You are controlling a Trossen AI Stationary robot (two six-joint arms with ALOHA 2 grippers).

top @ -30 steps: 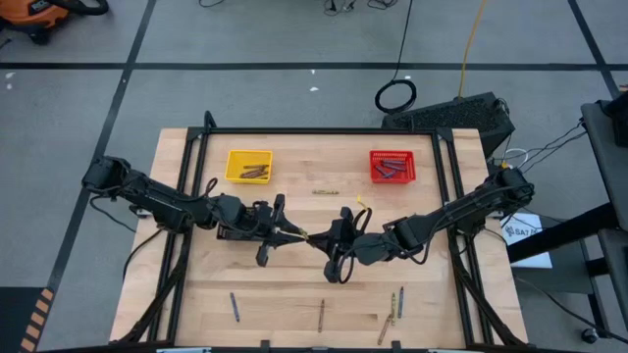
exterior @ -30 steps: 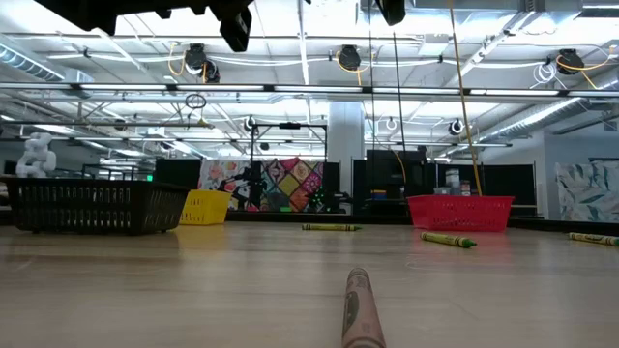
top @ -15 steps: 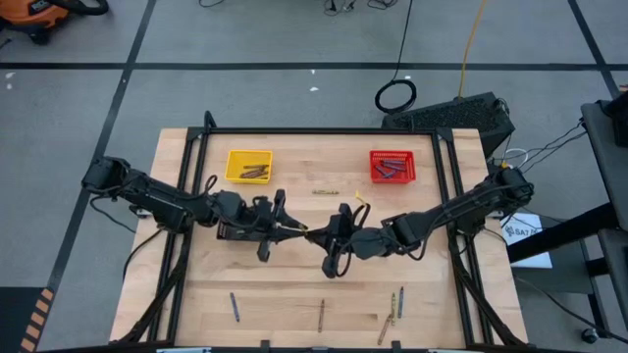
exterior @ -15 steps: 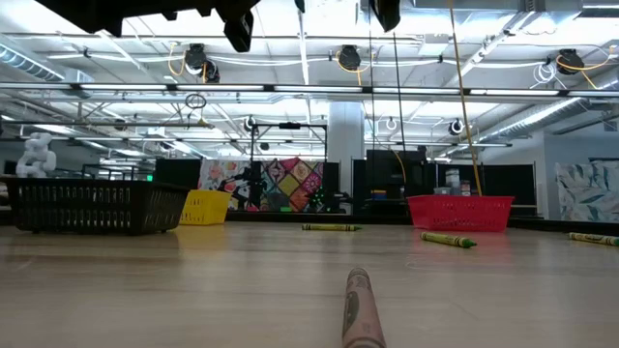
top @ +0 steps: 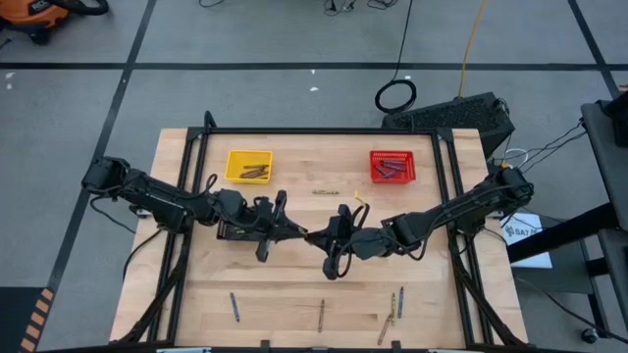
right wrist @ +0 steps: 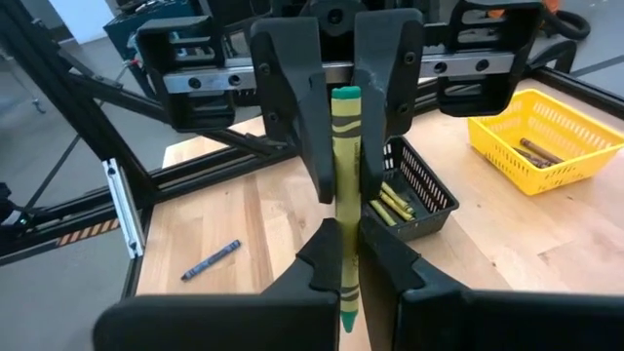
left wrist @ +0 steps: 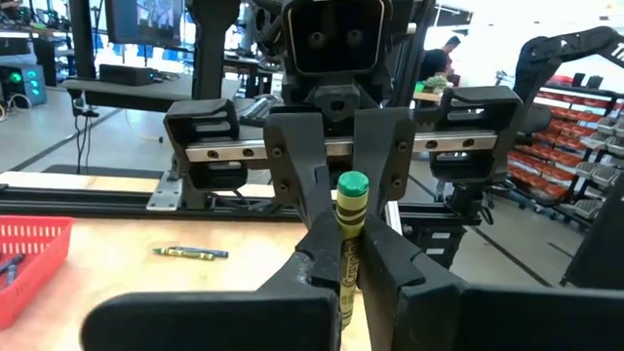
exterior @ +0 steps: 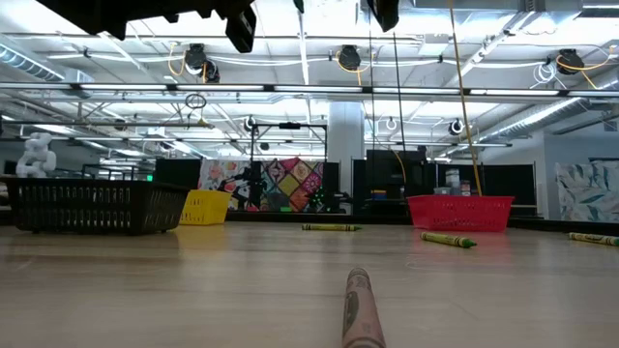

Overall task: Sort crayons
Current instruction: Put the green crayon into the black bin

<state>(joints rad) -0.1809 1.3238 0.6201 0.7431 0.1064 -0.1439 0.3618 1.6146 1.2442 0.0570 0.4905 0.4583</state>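
Grey floor [top: 88, 108] with black tape lines; ceiling lights [exterior: 348, 56]; red shelving [left wrist: 575, 107].

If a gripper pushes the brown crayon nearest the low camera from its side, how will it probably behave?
The brown crayon looks round and lies flat on the smooth wooden table, so it would probably roll. It looks thin and paper-wrapped, so it is likely light and stiff, yet may snap if squeezed hard.

- A robotics lab or workshop in a big industrial hall.
- Ceiling trusses [exterior: 406, 92] carry hanging lamps and cables.
- Grey floor marked with black tape lines [top: 294, 66].
- A wooden bench [top: 294, 294] sits in a black metal frame.
- Shelves of red bins [left wrist: 575, 107] and a monitor [left wrist: 146, 19] stand behind.
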